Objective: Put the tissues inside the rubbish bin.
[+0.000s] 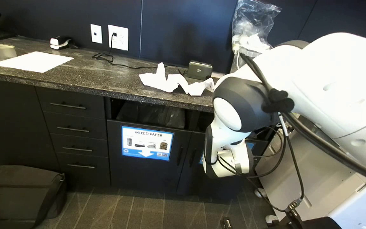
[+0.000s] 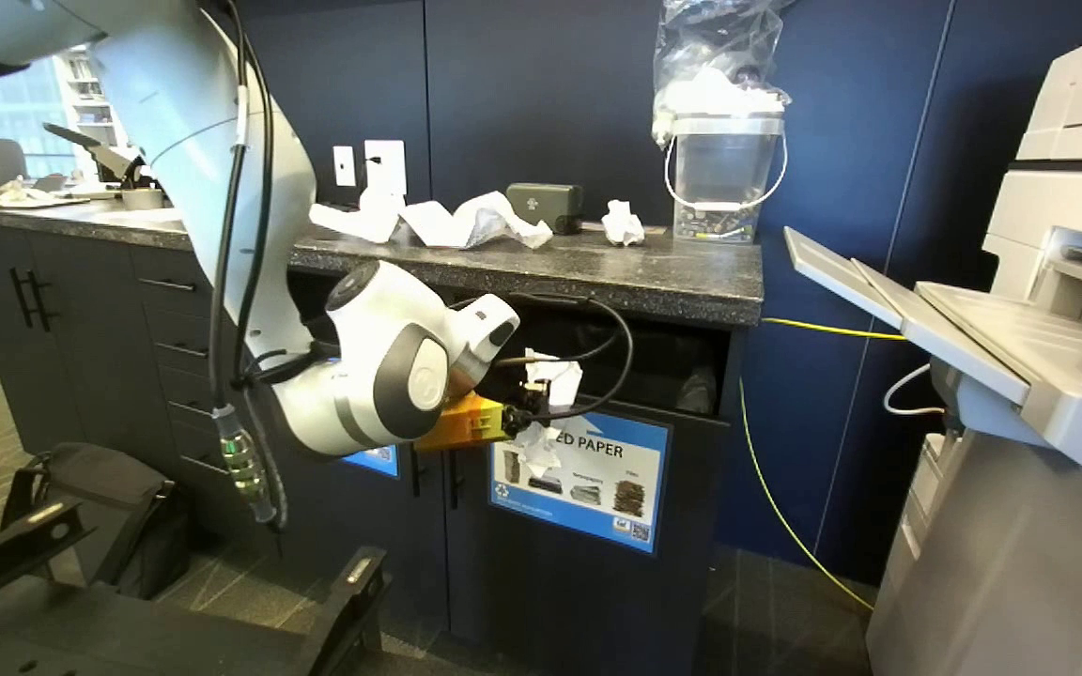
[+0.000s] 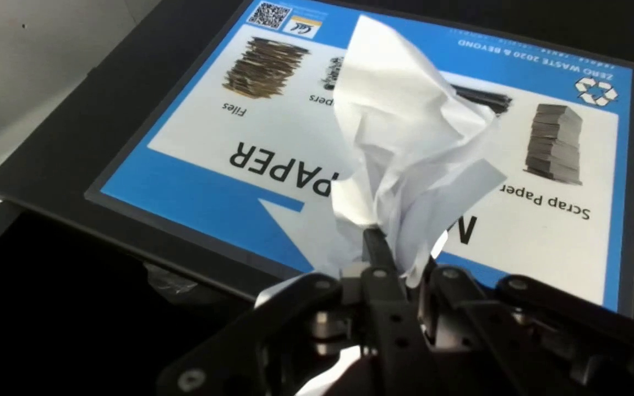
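My gripper (image 2: 530,415) (image 3: 402,256) is shut on a crumpled white tissue (image 3: 399,126), which also shows in an exterior view (image 2: 556,377). The tissue sticks out past the fingertips, in front of the "Mixed Paper" sign (image 3: 559,236). The rubbish bin is a dark cabinet (image 2: 588,601) with an opening below the counter; the gripper is beside this opening, near its lower edge. In the wrist view the dark opening is at lower left. More white tissues (image 1: 167,82) (image 2: 471,223) lie on the counter, with a crumpled ball (image 2: 623,223) farther along. The arm hides the gripper in an exterior view.
The dark stone counter (image 1: 106,82) overhangs the openings. A clear bucket with a plastic bag (image 2: 727,169) and a small dark box (image 2: 546,205) stand on it. A printer (image 2: 1067,329) with a protruding tray is beside the cabinet. A bag (image 1: 24,194) lies on the floor.
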